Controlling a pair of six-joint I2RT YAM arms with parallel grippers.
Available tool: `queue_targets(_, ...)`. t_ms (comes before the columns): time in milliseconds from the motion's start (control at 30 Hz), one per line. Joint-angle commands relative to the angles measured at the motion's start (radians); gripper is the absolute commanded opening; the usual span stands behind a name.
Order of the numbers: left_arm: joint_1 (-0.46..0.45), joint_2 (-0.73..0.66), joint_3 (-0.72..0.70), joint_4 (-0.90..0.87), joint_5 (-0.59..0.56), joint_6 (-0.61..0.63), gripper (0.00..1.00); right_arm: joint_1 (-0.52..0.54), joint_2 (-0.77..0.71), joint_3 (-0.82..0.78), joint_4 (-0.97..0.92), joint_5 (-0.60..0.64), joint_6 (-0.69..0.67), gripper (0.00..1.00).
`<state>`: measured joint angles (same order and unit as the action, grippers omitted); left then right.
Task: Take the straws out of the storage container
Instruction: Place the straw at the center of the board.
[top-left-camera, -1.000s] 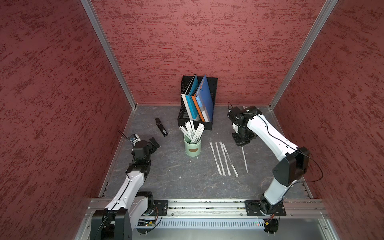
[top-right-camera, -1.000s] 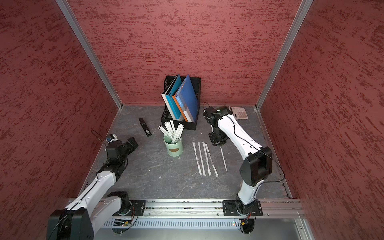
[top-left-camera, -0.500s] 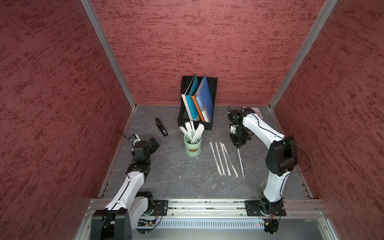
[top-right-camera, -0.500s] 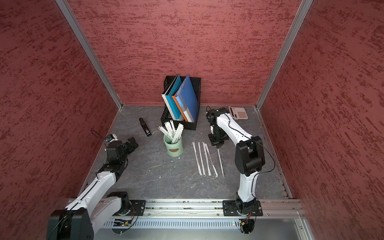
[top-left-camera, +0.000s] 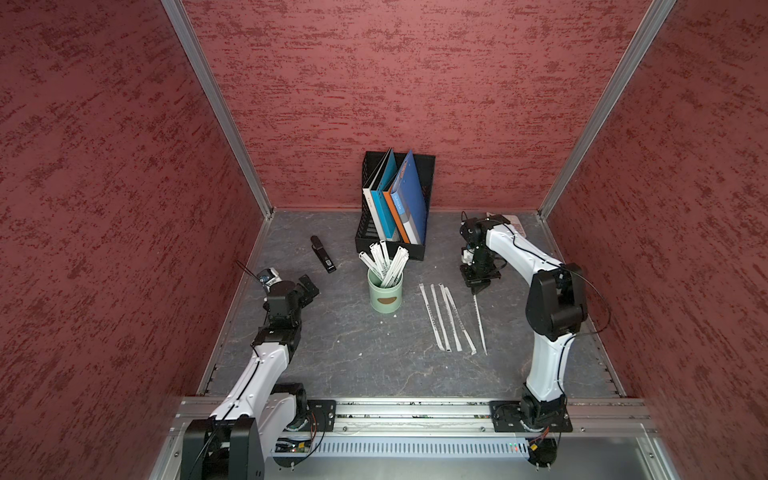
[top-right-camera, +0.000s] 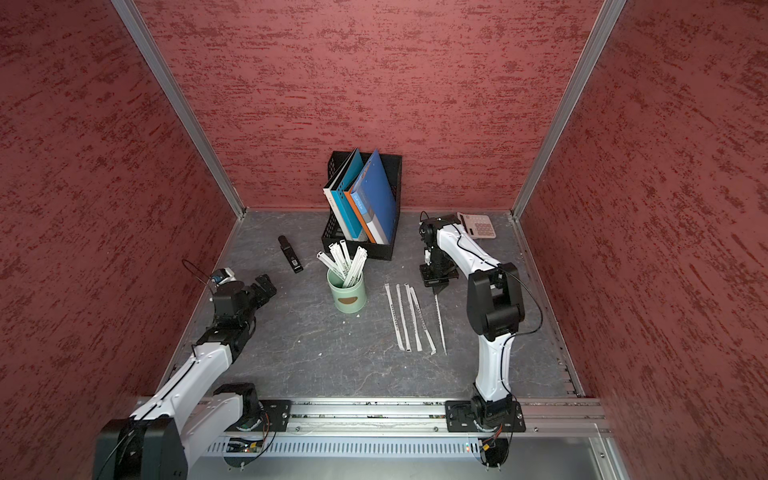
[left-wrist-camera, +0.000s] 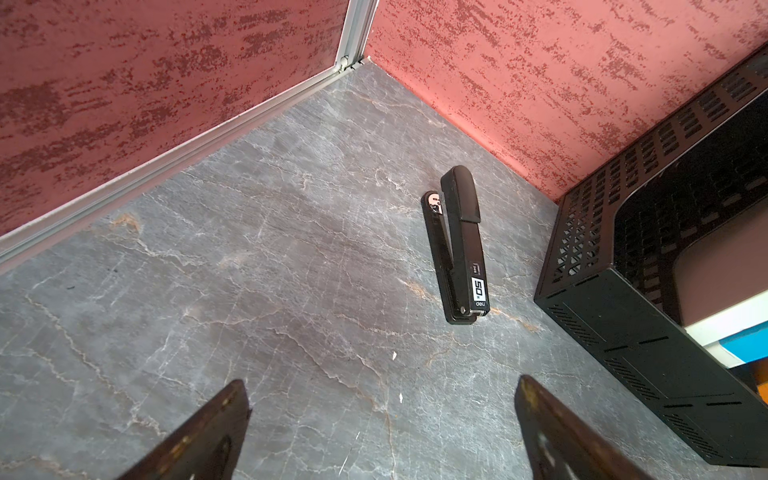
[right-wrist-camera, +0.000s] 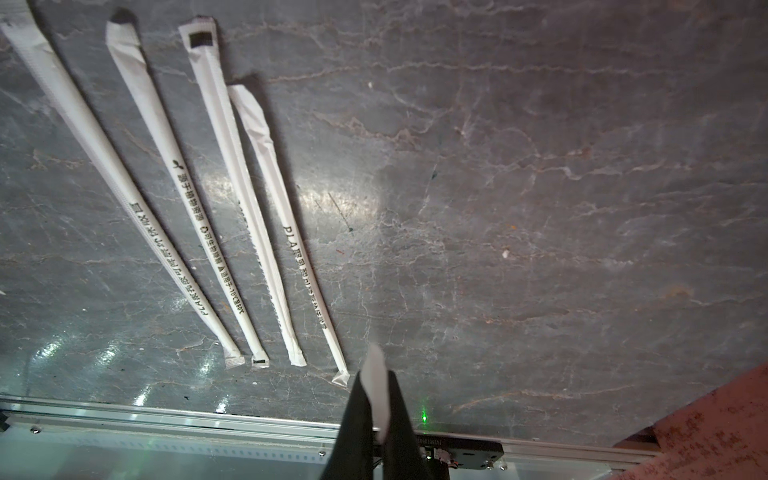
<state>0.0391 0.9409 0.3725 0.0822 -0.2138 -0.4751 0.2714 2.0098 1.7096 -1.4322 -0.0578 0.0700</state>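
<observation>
Presently, the right gripper (top-left-camera: 477, 287) is observed pressed together on the far end of one wrapped straw (top-left-camera: 480, 324). This is held just right of four straws (top-left-camera: 444, 318) laid side by side on the table (top-left-camera: 353, 357); contact with the table cannot be confirmed. A bundle of straws (top-left-camera: 384, 259) is seen fanned in the mint-green cup (top-left-camera: 385, 297), just near of the black file rack (top-left-camera: 426, 166). The left gripper (left-wrist-camera: 380, 382) is noted spread wide and holding nothing, at the left, near a black stapler (left-wrist-camera: 459, 249).
</observation>
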Motion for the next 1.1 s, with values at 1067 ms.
queue_targets(1067, 0.009, 0.001, 0.026, -0.006, 0.005, -0.005, 1.00, 0.107, -0.436, -0.367, 0.602, -0.117, 0.216, 0.29)
